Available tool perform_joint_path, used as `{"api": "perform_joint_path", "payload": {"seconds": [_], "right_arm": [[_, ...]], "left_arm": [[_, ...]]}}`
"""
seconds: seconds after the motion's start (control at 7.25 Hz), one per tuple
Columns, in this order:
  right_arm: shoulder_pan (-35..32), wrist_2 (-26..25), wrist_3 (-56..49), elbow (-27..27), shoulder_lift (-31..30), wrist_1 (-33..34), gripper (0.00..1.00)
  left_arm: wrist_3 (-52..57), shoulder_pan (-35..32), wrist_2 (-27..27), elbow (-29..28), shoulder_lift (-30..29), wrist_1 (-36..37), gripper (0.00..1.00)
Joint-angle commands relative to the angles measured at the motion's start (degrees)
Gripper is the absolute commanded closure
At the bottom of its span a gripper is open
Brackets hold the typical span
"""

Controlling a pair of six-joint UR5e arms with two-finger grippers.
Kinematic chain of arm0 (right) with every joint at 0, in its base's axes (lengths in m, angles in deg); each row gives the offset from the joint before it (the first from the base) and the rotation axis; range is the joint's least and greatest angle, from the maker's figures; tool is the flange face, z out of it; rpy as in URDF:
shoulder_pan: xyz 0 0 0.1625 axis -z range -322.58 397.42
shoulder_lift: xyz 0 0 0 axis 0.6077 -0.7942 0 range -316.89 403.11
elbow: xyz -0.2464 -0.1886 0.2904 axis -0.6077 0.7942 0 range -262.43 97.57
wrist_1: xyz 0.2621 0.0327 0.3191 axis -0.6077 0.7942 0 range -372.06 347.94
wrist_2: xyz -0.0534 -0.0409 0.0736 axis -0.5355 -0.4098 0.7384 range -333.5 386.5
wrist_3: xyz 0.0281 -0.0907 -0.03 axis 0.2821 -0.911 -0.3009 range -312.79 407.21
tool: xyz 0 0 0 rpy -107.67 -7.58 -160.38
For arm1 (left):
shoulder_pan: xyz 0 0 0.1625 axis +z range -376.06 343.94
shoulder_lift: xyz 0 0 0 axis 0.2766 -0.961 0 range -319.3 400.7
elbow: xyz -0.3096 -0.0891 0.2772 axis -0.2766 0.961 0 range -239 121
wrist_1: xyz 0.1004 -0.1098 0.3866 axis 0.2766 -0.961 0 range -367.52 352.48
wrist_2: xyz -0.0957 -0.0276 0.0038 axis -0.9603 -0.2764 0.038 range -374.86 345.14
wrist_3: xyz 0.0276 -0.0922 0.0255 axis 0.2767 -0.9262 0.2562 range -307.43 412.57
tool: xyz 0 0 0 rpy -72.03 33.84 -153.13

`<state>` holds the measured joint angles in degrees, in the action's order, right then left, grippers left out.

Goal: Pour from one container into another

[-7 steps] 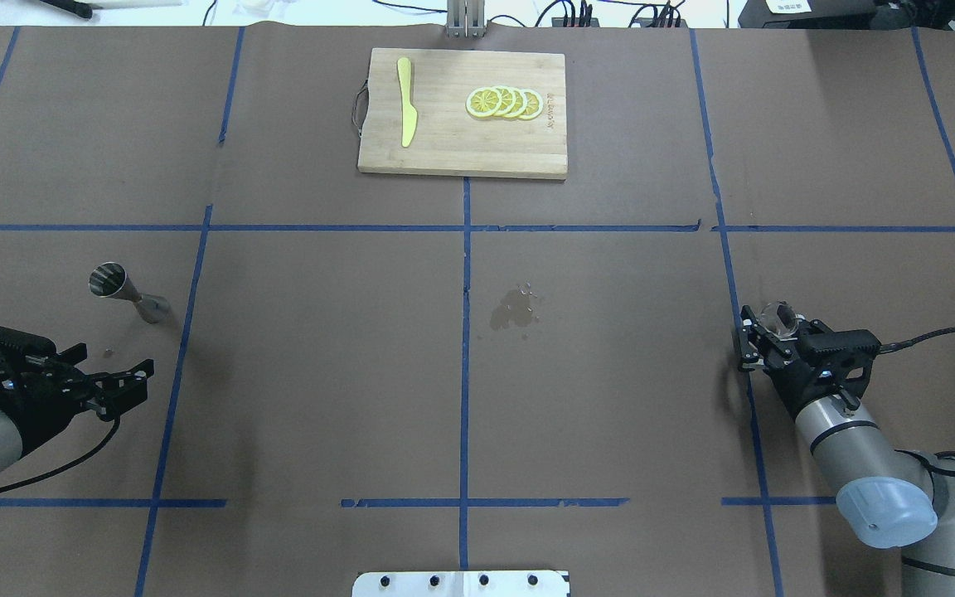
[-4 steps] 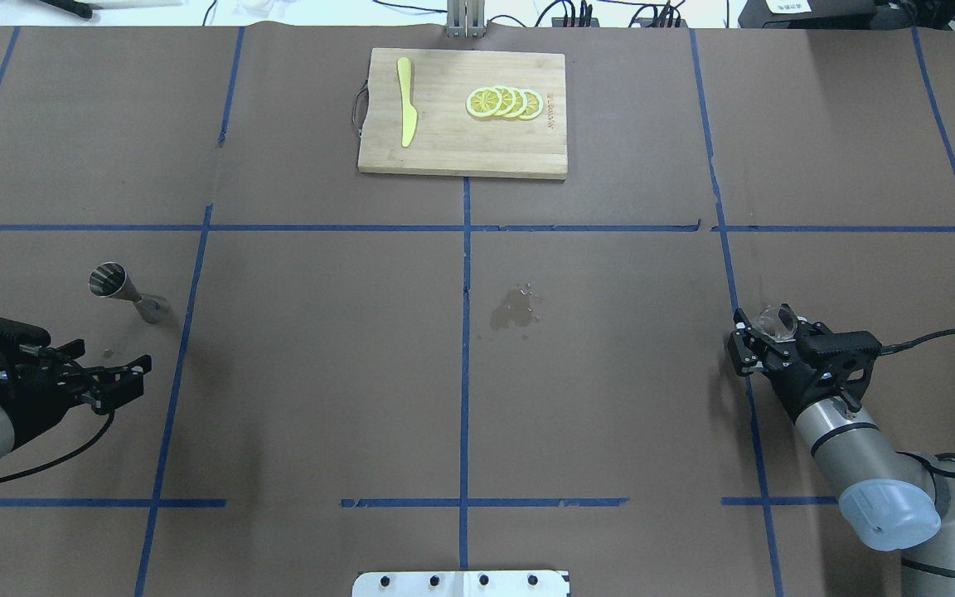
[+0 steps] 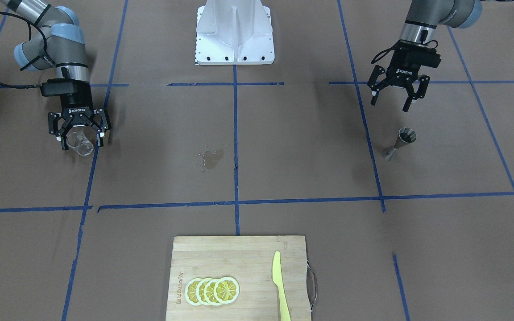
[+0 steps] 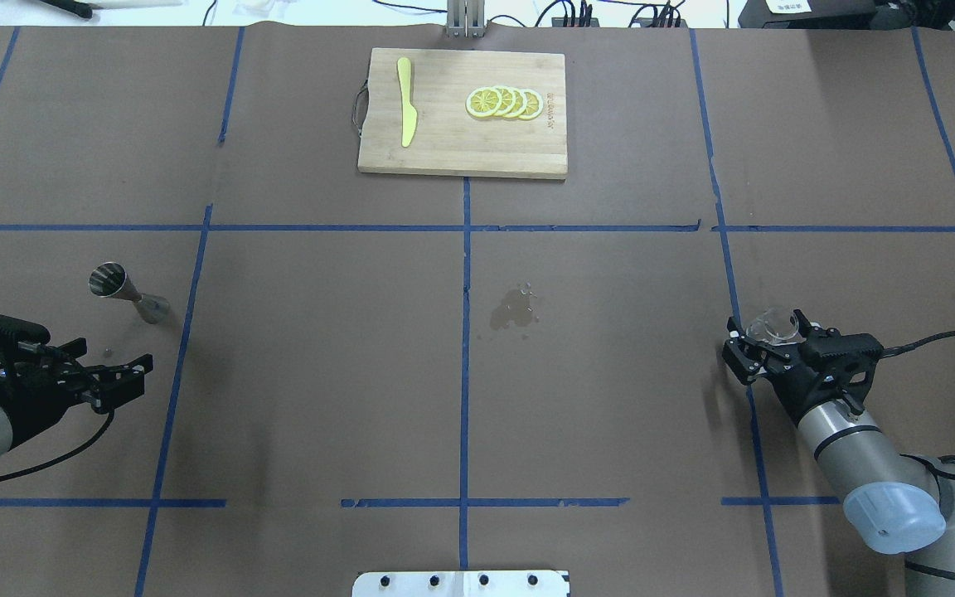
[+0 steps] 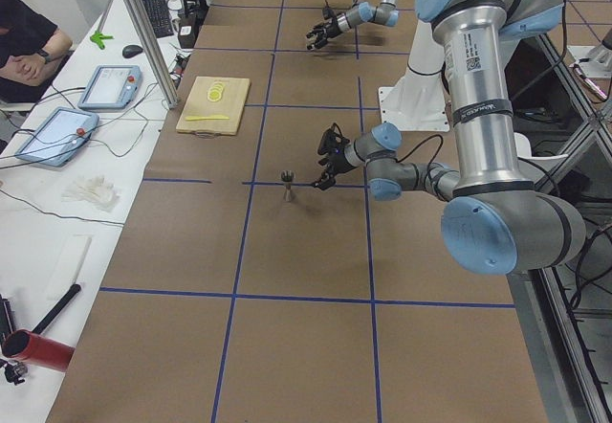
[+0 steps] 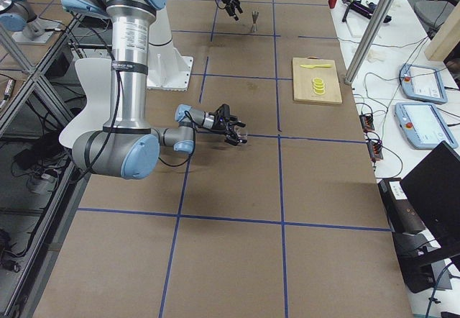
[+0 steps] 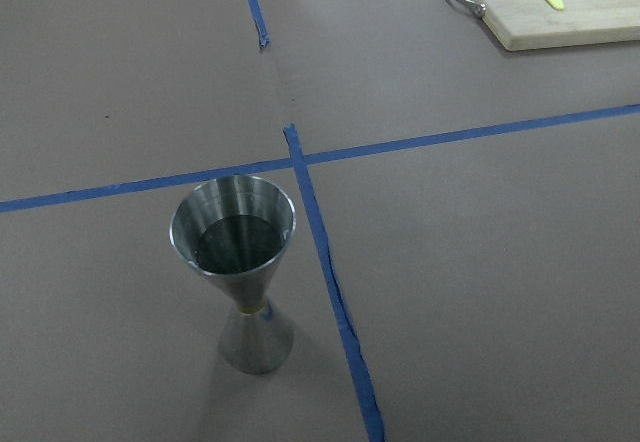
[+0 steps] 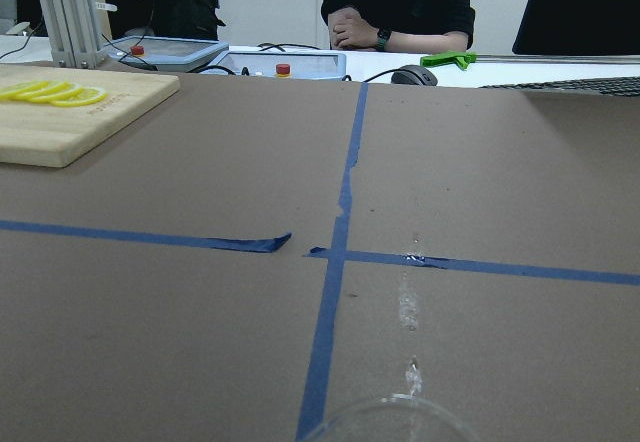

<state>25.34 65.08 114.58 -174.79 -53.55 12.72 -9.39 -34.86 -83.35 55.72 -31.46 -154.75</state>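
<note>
The metal measuring cup [image 7: 240, 267], liquid-filled, rigid and likely slick, should be pinched at its narrow waist by the spread left gripper [image 3: 394, 93]; the right gripper [image 3: 80, 133] is open around a fragile glass [image 3: 80, 142].

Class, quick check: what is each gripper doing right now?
Left gripper: open, empty, near the jigger.
Right gripper: open around the glass.

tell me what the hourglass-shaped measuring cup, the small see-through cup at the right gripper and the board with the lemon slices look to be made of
Hourglass-shaped measuring cup: likely brushed steel; grey, dull sheen, soft reflections inside the bowl.
Small see-through cup at the right gripper: clear glass or plastic, cannot tell which; the table shows through it.
Board: pale wood, perhaps bamboo; fine straight grain, matte.
</note>
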Motion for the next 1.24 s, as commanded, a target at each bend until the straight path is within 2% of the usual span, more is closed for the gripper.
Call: {"api": "perform_joint_path", "payload": {"seconds": [0.0, 0.14, 0.41, 0.55, 0.83, 0.97, 1.1], "right_arm": [[0.04, 0.09, -0.40, -0.71, -1.86, -0.08, 0.00], [0.13, 1.83, -0.40, -3.33, -2.30, 0.01, 0.00], [0.22, 8.67, -0.31, -11.66, -10.17, 0.10, 0.00], [0.39, 10.01, 0.13, -12.22, -11.69, 0.10, 0.00], [2.49, 10.02, 0.66, -12.23, -13.11, 0.10, 0.00], [3.72, 9.85, 1.44, -12.32, -13.72, 0.10, 0.00], [5.30, 10.11, 1.62, -12.58, -13.90, 0.10, 0.00]], "left_arm": [[0.18, -0.01, -0.15, 0.51, 0.00, 0.01, 0.00], [0.00, -0.01, -1.11, 0.68, 0.00, 0.01, 0.00], [0.18, -0.09, -1.38, 1.47, 0.09, 0.28, 0.00], [0.18, -0.35, -4.26, 4.52, 0.44, 4.45, 0.00], [0.18, -2.37, -12.86, 13.04, 0.27, 17.96, 0.00], [3.40, -4.29, -17.68, 15.16, -0.17, 23.43, 0.00], [6.56, -7.88, -21.21, 15.45, -0.35, 25.22, 0.00]]}}
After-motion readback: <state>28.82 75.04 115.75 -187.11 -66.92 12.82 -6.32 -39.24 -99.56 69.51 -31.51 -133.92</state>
